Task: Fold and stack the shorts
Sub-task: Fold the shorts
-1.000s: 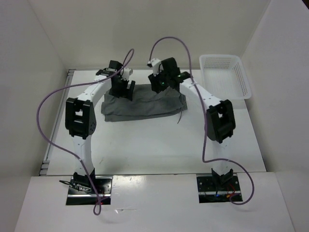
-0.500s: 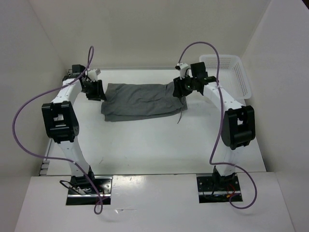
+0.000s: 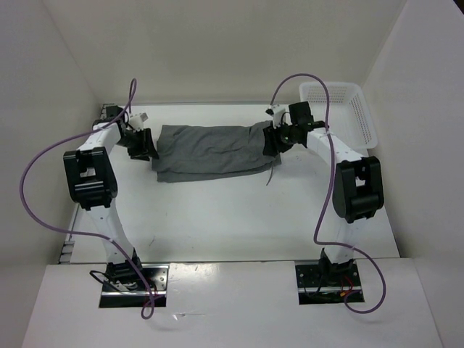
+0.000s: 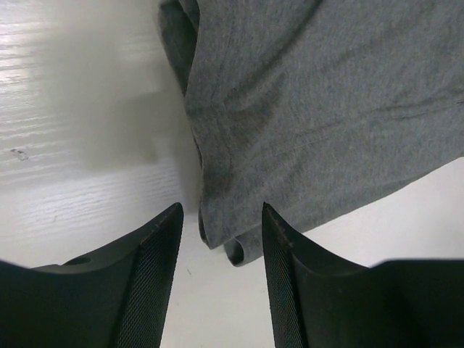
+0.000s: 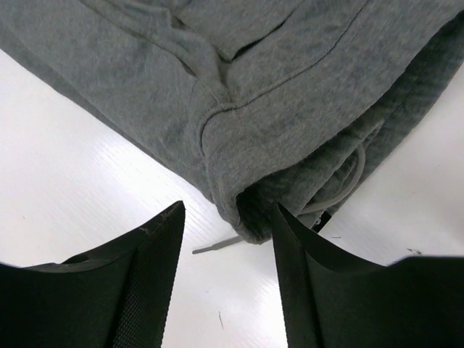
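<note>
The grey shorts (image 3: 210, 148) lie folded in a long flat strip across the far middle of the table. My left gripper (image 3: 142, 145) is at their left end, open. In the left wrist view the folded corner of the shorts (image 4: 304, 109) reaches just between the tips of that gripper (image 4: 221, 217), unclamped. My right gripper (image 3: 272, 139) is at the right end, also open. The waistband corner of the shorts (image 5: 239, 109) sits at the tips of that gripper (image 5: 228, 217). A drawstring (image 5: 346, 185) trails out beside it.
A white perforated basket (image 3: 341, 112) stands at the back right, just beyond the right arm. White walls close in the table (image 3: 217, 217) at the back and on both sides. The drawstring end (image 3: 271, 174) hangs off the shorts' right edge onto the table.
Both grippers moved apart from the shorts' far edge out to its left and right ends. The left jaws narrowed. The cloth still lies as it did at the back.
</note>
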### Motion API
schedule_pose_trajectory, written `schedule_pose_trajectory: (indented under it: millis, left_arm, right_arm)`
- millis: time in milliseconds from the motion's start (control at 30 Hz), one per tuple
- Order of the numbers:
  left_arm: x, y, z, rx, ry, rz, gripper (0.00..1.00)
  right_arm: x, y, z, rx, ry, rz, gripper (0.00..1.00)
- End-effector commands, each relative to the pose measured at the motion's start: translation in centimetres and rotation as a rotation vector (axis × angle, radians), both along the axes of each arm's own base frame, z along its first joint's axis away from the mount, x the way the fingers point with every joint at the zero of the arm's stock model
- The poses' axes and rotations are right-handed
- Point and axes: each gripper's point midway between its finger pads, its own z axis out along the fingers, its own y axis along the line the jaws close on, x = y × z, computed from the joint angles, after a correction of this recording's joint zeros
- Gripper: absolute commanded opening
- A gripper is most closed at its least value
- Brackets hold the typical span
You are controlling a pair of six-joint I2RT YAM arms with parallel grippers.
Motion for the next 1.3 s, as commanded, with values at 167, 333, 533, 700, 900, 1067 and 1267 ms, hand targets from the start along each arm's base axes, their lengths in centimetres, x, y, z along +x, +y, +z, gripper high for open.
schedule_pose_trajectory:
  millis: [167,333,533,700,900,1067,1267]
  left_arm:
    - [-0.8,-1.0,-3.2,-0.063,0.093,-0.022,0.49]
    - [-0.8,-1.7,-3.3,-0.108,0.102,-0.035,0.3]
    - [-0.5,-1.7,-3.1,-0.106,0.093,-0.035,0.15]
    - [0.0,-1.6,-1.1,-0.095,0.043,-0.038,0.08]
    - [0.4,-1.6,1.9,-0.091,-0.017,-0.044,0.03]
    - [0.4,-2.0,5.7,-0.122,-0.076,-0.055,0.03]
    - [-2.1,-3.2,8.0,-0.18,-0.04,-0.07,0.0]
  right_arm:
    - [-0.1,-0.6,-1.8,-0.038,0.005,0.023,0.56]
    - [0.3,-0.7,-2.8,-0.054,0.017,0.026,0.56]
    - [0.8,0.3,-2.8,-0.051,-0.001,0.044,0.53]
    - [1.7,0.5,-2.1,-0.04,-0.022,0.036,0.47]
    - [2.0,0.8,-1.1,-0.051,-0.056,0.046,0.01]
    - [0.5,-0.1,0.6,-0.064,-0.064,0.187,0.0]
    - [-3.3,-0.5,0.0,-0.054,-0.007,0.297,0.0]
